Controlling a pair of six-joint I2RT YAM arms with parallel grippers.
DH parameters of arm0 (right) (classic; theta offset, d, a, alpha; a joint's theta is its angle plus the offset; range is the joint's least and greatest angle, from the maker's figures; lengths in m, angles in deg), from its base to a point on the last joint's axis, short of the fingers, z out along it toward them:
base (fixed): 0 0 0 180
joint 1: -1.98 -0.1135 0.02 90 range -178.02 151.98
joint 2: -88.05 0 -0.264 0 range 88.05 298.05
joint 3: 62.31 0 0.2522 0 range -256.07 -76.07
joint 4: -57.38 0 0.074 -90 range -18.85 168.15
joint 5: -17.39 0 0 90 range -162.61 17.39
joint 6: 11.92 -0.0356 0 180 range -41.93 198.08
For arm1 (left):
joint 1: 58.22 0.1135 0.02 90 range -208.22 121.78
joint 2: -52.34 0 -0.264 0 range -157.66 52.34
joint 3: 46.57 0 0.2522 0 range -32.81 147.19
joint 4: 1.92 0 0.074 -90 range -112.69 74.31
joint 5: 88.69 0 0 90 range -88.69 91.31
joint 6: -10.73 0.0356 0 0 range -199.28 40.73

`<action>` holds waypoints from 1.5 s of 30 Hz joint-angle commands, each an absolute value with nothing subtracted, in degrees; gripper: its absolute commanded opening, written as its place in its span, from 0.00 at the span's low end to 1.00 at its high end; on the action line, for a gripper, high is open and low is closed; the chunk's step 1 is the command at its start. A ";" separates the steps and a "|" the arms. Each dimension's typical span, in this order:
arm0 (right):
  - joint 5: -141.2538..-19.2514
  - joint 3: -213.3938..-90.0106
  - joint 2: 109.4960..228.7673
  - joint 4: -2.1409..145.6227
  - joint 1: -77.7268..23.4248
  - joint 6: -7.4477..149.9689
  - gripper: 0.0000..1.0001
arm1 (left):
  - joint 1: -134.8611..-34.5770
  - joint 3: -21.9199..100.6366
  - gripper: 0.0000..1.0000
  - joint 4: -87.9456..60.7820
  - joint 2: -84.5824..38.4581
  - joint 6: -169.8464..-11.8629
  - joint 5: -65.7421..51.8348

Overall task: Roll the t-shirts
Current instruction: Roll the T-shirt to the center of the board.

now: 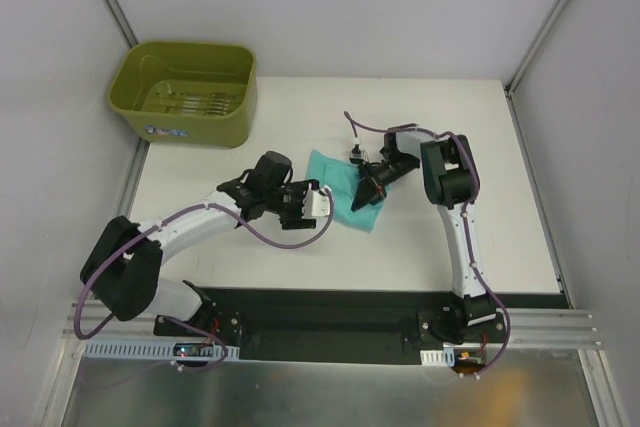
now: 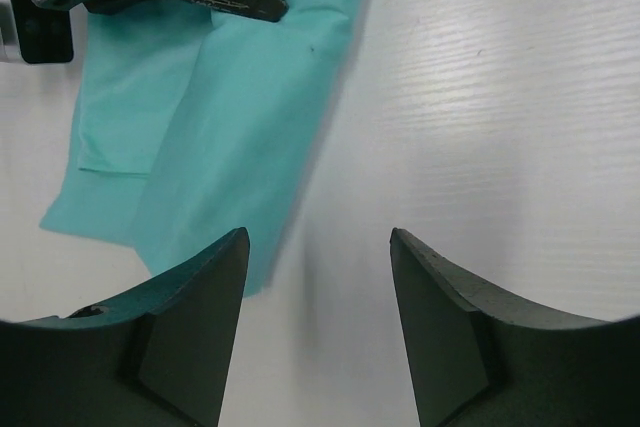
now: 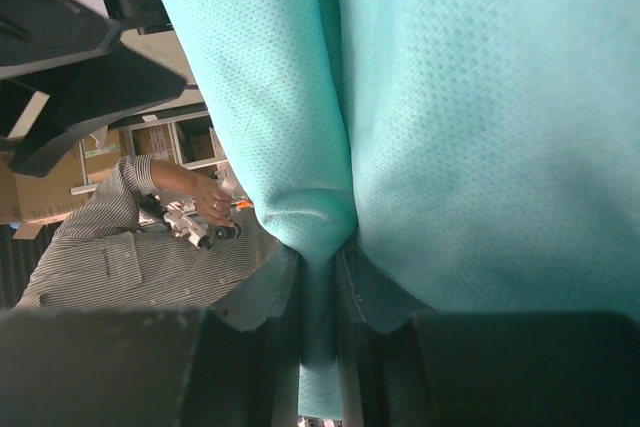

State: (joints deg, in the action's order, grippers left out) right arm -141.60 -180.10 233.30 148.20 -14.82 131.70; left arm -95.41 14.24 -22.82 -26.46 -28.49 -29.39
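The overhead view is bright and evenly lit from above. The white table (image 1: 450,237) is close to washed out and carries only soft, short shadows. Small glints sit on the ribbed floor of the olive tub (image 1: 185,97). The metal strip (image 1: 300,387) along the near edge has a dull sheen with a warm orange patch at its right end.

In the left wrist view the table glares toward the upper right. The t-shirt (image 2: 250,117) casts a soft grey shadow along its right edge, and the left gripper's fingers (image 2: 180,347) are dark and slightly soft.

The right wrist view is filled with well-lit fabric, its weave plainly resolved. The right gripper's fingers (image 3: 100,367) are near-black, without detail.
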 commanded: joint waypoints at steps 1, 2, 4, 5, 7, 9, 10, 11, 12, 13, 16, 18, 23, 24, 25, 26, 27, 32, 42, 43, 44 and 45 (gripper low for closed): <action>-142.13 -180.74 235.88 165.45 -14.20 135.99 0.12 | -95.92 13.24 0.58 -14.30 -30.09 -16.63 -28.14; -142.13 -180.92 236.06 165.97 -14.28 136.43 0.12 | -95.92 13.33 0.58 -13.67 -31.75 -15.83 -28.05; -141.96 -180.75 236.06 166.07 -14.28 136.52 0.12 | -95.92 12.98 0.59 -10.96 -33.52 -13.63 -27.52; -141.87 -180.66 236.06 166.07 -14.20 136.70 0.12 | -95.92 13.15 0.58 -10.50 -35.27 -13.10 -27.17; -141.69 -180.13 235.88 165.98 -13.93 136.87 0.12 | -95.92 14.21 0.58 -9.97 -37.29 -11.61 -26.73; -142.13 -179.78 235.97 166.15 -13.85 136.79 0.12 | -95.92 14.91 0.57 -9.97 -39.85 -9.33 -26.82; -142.31 -179.78 236.06 166.07 -13.84 136.70 0.12 | -95.84 14.91 0.57 -9.97 -41.42 -8.27 -26.99; -142.40 -179.78 236.23 166.15 -13.76 136.44 0.12 | -95.92 14.91 0.57 -10.23 -42.31 -7.04 -26.99; -142.57 -179.78 236.41 166.16 -13.67 136.35 0.12 | -95.92 15.17 0.57 -10.93 -43.10 -4.24 -27.08; -142.66 -179.78 236.50 166.16 -13.67 136.35 0.13 | -95.92 15.44 0.57 -12.07 -44.85 -2.74 -26.82; -142.66 -179.78 236.50 166.07 -13.40 136.61 0.13 | -95.84 17.63 0.55 -17.07 -48.10 0.79 -25.41; -142.92 -179.78 236.41 165.98 -13.14 136.70 0.13 | -95.84 20.35 0.53 -22.26 -49.52 1.93 -24.89; -143.80 -180.39 236.67 165.98 -12.26 136.52 0.16 | -95.92 20.71 0.28 -27.37 -51.28 8.43 -23.13; -143.89 -180.74 236.76 165.98 -12.00 136.35 0.18 | -95.92 20.80 0.21 -29.12 -51.54 9.83 -22.78; -144.06 -181.09 236.85 166.07 -11.91 136.09 0.19 | -95.84 20.89 0.15 -29.65 -51.98 10.46 -21.99; -144.24 -181.71 236.94 166.07 -11.91 136.08 0.20 | -95.92 21.24 0.10 -30.36 -52.33 10.98 -21.55; -144.42 -181.97 236.94 166.07 -11.82 136.08 0.21 | -95.92 21.76 0.00 -32.54 -52.59 11.51 -21.37; -143.80 -182.86 234.14 165.98 -11.30 138.27 0.49 | -95.92 35.95 0.00 -49.57 -56.72 5.65 -24.16; -129.28 -173.66 201.12 129.14 0.55 124.11 0.96 | -94.43 58.76 0.00 -76.15 -64.72 -13.44 -38.67; -124.86 -164.40 191.07 122.45 1.00 122.91 0.96 | -94.26 59.64 0.00 -76.68 -65.60 -14.31 -39.38; -119.16 -158.74 184.79 105.85 1.18 121.33 0.96 | -93.99 61.04 0.00 -76.86 -66.21 -16.24 -39.99; -106.75 -150.07 178.38 94.99 0.75 120.53 0.96 | -93.90 61.84 0.00 -77.55 -66.74 -17.39 -41.48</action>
